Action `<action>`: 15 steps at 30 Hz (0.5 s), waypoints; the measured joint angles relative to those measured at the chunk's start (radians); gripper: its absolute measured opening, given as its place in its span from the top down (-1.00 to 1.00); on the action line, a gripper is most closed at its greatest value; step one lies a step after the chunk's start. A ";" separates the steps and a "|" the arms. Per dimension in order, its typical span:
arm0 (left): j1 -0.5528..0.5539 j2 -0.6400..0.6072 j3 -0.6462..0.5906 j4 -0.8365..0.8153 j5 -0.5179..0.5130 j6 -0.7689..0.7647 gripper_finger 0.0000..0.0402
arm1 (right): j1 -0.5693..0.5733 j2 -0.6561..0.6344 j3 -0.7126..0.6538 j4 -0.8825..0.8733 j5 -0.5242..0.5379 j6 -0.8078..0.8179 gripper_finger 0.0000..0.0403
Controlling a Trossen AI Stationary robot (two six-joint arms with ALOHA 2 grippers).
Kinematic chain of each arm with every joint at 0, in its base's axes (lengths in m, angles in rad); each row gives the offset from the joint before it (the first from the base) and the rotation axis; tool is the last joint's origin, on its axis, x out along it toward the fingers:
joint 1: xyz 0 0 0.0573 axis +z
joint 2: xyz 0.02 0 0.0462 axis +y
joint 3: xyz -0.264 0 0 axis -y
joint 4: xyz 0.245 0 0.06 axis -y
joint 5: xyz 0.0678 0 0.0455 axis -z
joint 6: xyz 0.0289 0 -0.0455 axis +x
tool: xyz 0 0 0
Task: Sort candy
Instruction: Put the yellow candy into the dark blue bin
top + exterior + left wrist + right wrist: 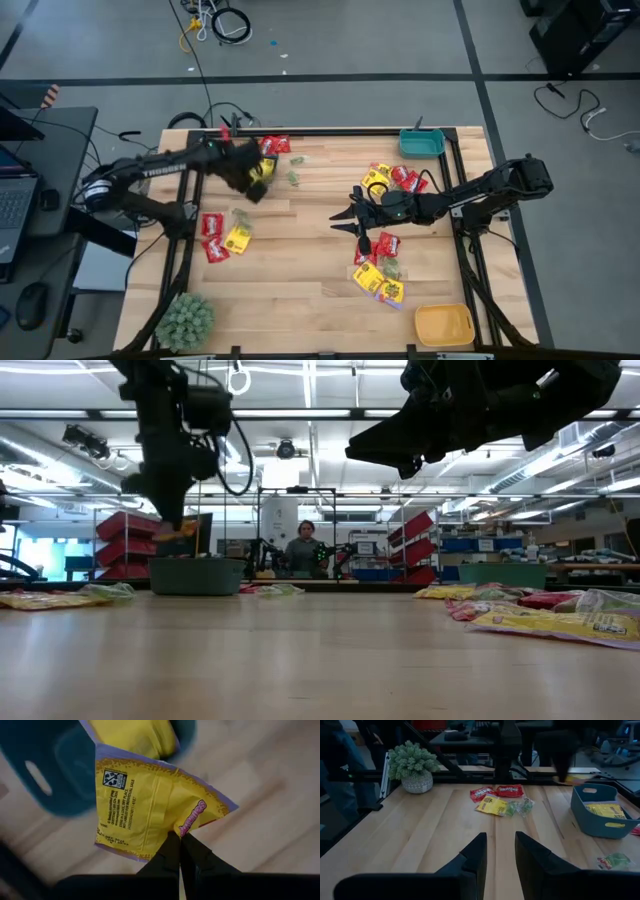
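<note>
Left wrist view: a yellow candy packet [150, 805] is being held clamped at its edge by the left gripper [179, 840], over a teal bin [45, 775] at about ten o'clock on the table. Delivery is judged in hand; release over the bin is called for next. The right gripper [500, 852], fingers apart and empty, is being held near centre.

My left claw [179, 840] hangs over a bin [45, 775], a packet [150, 805] pinched in it; another packet [135, 735] lies in that bin below.
</note>
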 joint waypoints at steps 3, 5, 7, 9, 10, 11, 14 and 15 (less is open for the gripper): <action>0.124 0.009 -0.007 0.064 0.051 0.023 1.00 | 0.000 0.000 0.000 0.000 0.000 0.005 0.56; 0.193 0.014 -0.007 0.081 0.059 0.035 1.00 | 0.000 0.000 0.000 0.000 0.000 0.005 0.56; 0.251 0.019 -0.006 0.080 0.060 0.047 1.00 | 0.000 0.000 0.000 -0.001 0.000 0.005 0.56; 0.293 0.039 -0.006 0.080 0.075 0.040 1.00 | 0.000 0.000 0.000 -0.006 0.000 0.005 0.57; 0.312 0.047 -0.007 0.079 0.090 0.037 1.00 | 0.000 0.000 0.000 -0.007 0.000 0.005 0.57; 0.327 0.053 -0.007 0.082 0.104 0.035 1.00 | 0.000 0.000 0.000 -0.011 0.000 0.006 0.57; 0.360 0.090 -0.007 0.121 0.129 0.022 1.00 | 0.000 0.000 0.000 -0.014 0.000 0.013 0.56; 0.367 0.104 -0.007 0.126 0.138 0.018 1.00 | 0.000 0.000 0.000 -0.014 0.000 0.019 0.56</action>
